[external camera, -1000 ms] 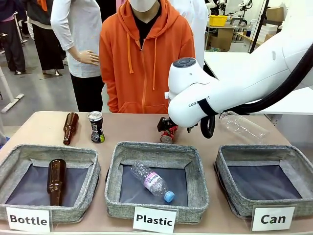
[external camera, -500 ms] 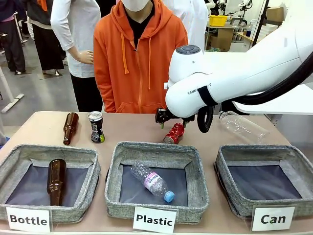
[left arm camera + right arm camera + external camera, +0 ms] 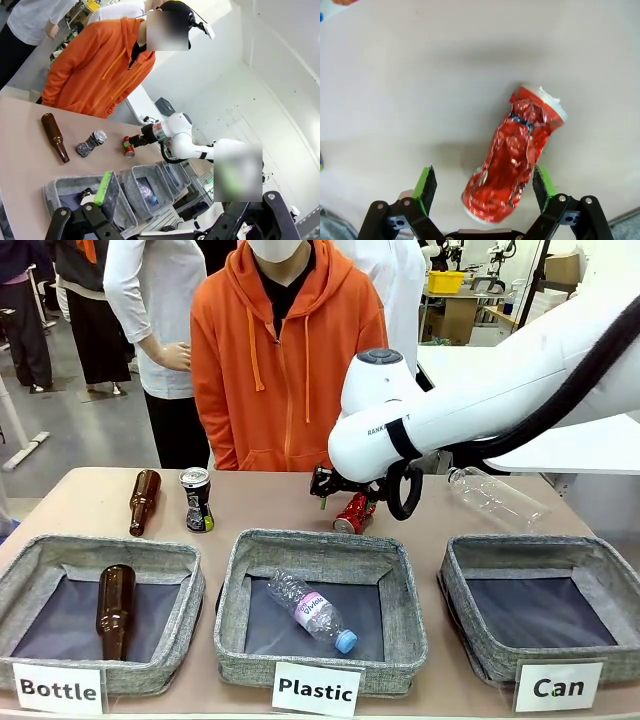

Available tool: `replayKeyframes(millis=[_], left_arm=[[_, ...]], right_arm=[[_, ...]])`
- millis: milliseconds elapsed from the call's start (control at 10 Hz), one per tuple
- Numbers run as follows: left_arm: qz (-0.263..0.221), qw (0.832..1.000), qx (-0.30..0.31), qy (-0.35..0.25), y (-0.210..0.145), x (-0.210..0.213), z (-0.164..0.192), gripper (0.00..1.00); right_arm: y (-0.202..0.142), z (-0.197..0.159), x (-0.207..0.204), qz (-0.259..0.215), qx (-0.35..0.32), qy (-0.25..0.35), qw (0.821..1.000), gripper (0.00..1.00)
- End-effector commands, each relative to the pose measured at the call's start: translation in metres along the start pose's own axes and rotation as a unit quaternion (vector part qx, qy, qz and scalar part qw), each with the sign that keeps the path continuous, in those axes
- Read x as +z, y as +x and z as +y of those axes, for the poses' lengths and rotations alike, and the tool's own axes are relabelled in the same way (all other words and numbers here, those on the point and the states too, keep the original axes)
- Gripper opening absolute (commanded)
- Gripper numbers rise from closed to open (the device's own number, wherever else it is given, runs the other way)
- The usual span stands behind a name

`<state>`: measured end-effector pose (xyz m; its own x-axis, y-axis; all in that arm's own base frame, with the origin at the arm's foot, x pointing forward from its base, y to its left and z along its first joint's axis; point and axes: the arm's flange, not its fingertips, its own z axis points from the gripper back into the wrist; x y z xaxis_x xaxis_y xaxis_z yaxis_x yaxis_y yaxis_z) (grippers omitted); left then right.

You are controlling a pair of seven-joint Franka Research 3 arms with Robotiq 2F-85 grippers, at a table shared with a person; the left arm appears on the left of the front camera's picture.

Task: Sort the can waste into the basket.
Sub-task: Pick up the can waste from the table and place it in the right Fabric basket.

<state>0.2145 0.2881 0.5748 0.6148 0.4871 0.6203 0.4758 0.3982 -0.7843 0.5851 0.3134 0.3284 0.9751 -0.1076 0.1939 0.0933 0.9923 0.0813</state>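
moved: right end effector (image 3: 485,183) shifted left, jaws open astride crushed shiny red can (image 3: 517,150) lying on desk (image 3: 270,502) | black-and-silver patterned can (image 3: 197,500) upright, untouched | grey woven "Can" basket (image 3: 456,585): both cans outside

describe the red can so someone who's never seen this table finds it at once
Start at the middle basket, labelled Plastic, and look just behind its far rim, on the bare table. The red can lies there on its side, with the open right gripper straddling it. Unlike the upright black-and-silver can farther left, it is crushed, shiny and red.
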Motion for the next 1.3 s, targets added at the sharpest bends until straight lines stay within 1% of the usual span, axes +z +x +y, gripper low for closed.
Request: replayKeyframes(millis=[0,300,400,500,600,700,800,900,1000,1100,1200], left_arm=[[0.008,1.000,-0.005,-0.003,-0.006,-0.002,-0.001,1.00],[0.013,1.000,-0.005,-0.005,-0.008,-0.005,0.001,1.00],[0.013,1.000,-0.006,-0.006,-0.009,-0.004,0.001,1.00],[0.013,1.000,-0.007,-0.007,-0.010,-0.004,0.001,1.00],[0.014,1.000,-0.007,-0.008,-0.010,-0.004,0.001,1.00],[0.015,1.000,-0.007,-0.008,-0.011,-0.004,0.001,1.00],[0.016,1.000,-0.009,-0.008,-0.012,-0.004,0.001,1.00],[0.021,1.000,-0.013,-0.012,-0.012,-0.004,0.001,1.00],[0.023,1.000,-0.016,-0.002,-0.012,-0.005,0.002,1.00],[0.024,1.000,-0.008,-0.008,-0.013,-0.008,0.004,1.00],[0.044,0.999,-0.002,-0.021,-0.019,-0.022,0.009,1.00]], right_arm=[[0.010,0.010,-0.013,-0.002,-0.022,-0.007,1.000,1.00],[0.010,0.003,-0.021,-0.005,-0.025,-0.016,1.000,1.00],[0.009,-0.001,-0.021,-0.010,-0.003,-0.021,1.000,0.74],[0.009,-0.002,-0.021,-0.005,-0.005,-0.024,1.000,0.43],[0.009,-0.001,-0.022,-0.007,-0.004,-0.027,1.000,0.16],[0.008,-0.002,-0.023,-0.006,-0.002,-0.029,1.000,0.00],[0.007,-0.002,-0.023,-0.007,0.000,-0.031,1.000,0.26],[0.007,-0.003,-0.022,-0.009,0.002,-0.033,0.999,0.00],[0.008,-0.005,-0.019,-0.012,0.002,-0.033,0.999,0.00],[0.009,-0.007,-0.014,-0.014,0.004,-0.032,0.999,0.00],[0.008,-0.011,-0.008,-0.017,0.006,-0.029,0.999,0.00]])
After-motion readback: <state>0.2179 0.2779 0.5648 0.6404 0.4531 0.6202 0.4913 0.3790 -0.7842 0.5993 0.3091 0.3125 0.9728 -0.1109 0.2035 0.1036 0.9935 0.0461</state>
